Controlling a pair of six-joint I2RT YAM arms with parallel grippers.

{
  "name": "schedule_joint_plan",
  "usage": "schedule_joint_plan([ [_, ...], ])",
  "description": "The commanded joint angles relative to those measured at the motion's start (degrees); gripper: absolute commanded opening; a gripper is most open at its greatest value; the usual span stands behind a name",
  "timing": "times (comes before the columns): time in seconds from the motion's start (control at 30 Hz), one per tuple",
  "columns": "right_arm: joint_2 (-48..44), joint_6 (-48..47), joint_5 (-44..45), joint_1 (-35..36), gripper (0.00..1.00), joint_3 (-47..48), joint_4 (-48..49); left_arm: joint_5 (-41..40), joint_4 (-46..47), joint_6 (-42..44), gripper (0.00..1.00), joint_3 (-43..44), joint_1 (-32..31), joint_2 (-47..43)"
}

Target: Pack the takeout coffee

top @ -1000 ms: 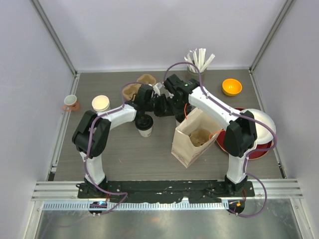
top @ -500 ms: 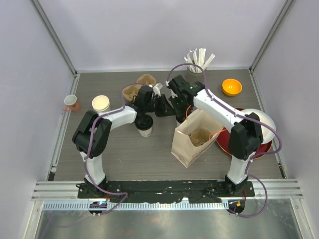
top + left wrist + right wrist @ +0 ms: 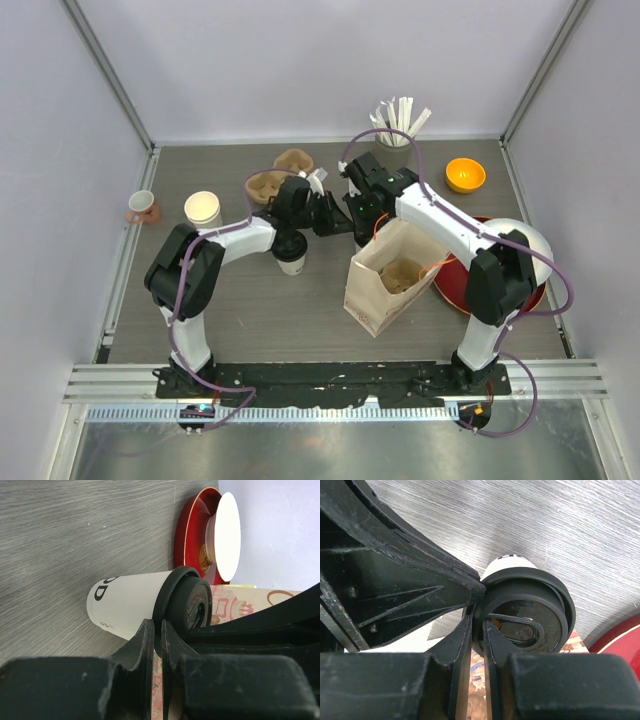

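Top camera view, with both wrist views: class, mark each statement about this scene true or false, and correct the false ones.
The brown paper bag stands open. True.
The orange bowl is inside the bag. False: it sits on the table, far right corner.
The paper cup in the wrist views wears a black lid. True.
The pink mug touches the bag. False: it stands apart, at the table's left edge.
The left fingers are spread wide. False: they pinch the lid's rim.
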Motion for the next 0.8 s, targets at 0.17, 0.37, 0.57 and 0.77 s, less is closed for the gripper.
schedule_joint_plan([
  [0.17,-1.1,0.8,0.7,-0.9,0.14,-3.9,-2.2,-11.0,-17.7,6.5,0.0,-6.6,-1.5,5.9],
  [0.37,-1.5,0.9,0.3,-1.1,0.1,-4.6,-1.7,-11.6,-18.3,6.5,0.0,-6.1,-1.4,5.9],
  [0.57,-1.8,0.8,-0.3,-1.1,0.01,-4.2,-1.8,-6.2,-21.3,8.0,0.03,3.3,1.5,3.7],
  [0.77,-2.2,0.3,-0.9,-1.2,0.01,-4.2,-1.9,-1.2,-26.9,8.1,0.21,15.4,5.1,1.8],
])
